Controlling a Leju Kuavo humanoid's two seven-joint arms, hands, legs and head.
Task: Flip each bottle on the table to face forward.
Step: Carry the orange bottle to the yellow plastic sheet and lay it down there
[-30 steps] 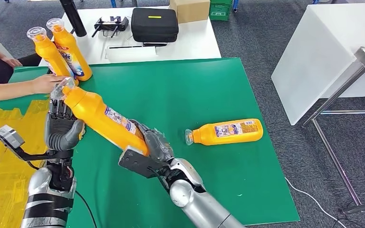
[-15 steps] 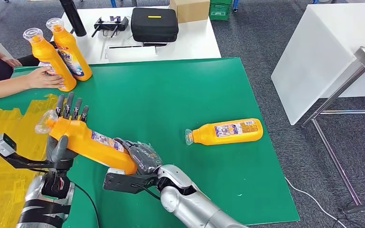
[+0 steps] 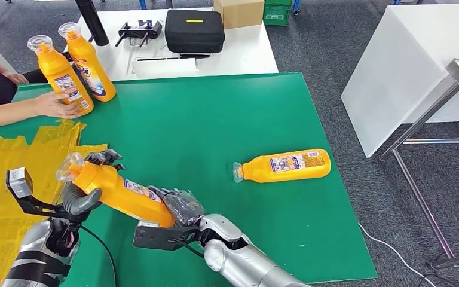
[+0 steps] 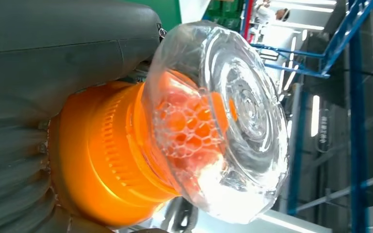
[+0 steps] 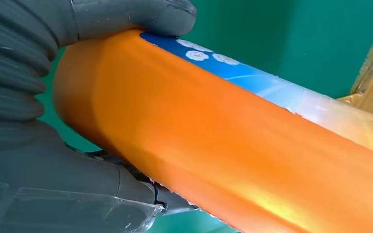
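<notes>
In the head view, lower left, we see the left hand (image 3: 83,194) clasping the neck and the right hand (image 3: 179,206) the base of a tilted orange plastic bottle with a clear cap (image 3: 116,190); we judge it mid-flip, next needing standing upright. Its label is unreadable. The left wrist view shows the clear cap (image 4: 223,121). The right wrist view shows blue label edge, illegible.

Four orange bottles with clear caps. One bottle (image 3: 119,192) is held off the green table (image 3: 215,119), tilted, cap to the left. A second (image 3: 284,165) lies on its side at right, label up. Two (image 3: 63,75) (image 3: 89,60) stand upright at the far left corner.
</notes>
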